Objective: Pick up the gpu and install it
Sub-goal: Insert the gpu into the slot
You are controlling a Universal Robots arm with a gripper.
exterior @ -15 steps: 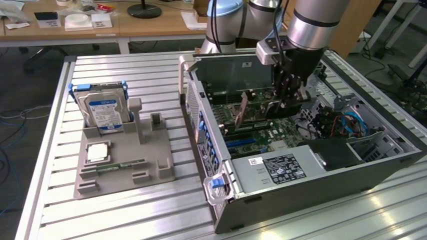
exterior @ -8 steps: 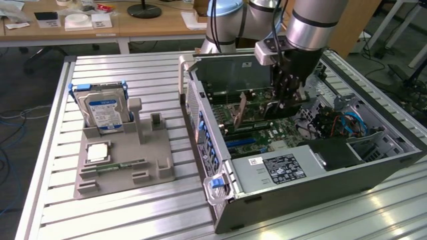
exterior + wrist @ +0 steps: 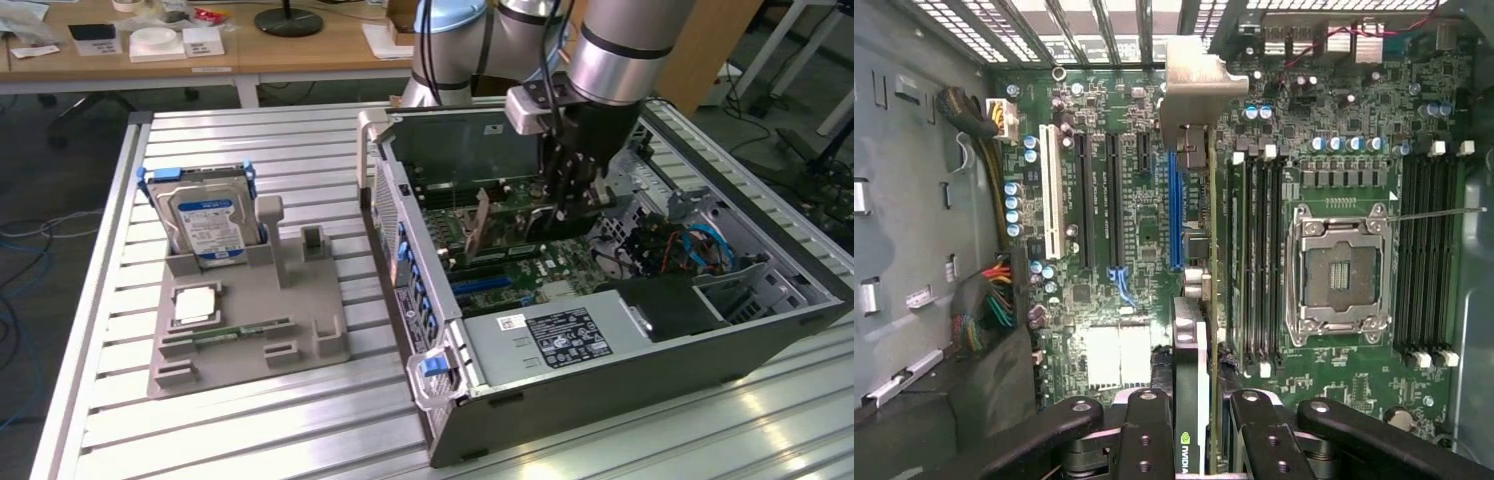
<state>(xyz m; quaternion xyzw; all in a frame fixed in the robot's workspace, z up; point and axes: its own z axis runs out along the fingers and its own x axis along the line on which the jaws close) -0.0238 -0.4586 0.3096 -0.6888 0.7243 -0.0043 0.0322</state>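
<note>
The pincer (image 3: 1199, 425) was clamped on the top edge of the gpu (image 3: 1197, 330). It looked light and stiff but fragile, so holding it by the edges seemed safest.

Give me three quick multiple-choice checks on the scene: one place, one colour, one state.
1. Where is the gpu? A in the case, over the motherboard; B in the fixture; C on the table.
2. The slot nearest the gpu is: A red; B blue; C yellow.
3. The gripper is: A open; B shut on the gpu; C shut on the hard drive.
Answers: A, the gpu hangs edge-on above the motherboard; B, the slot is plainly blue; B, the fingers clamp the card's edge.
</note>
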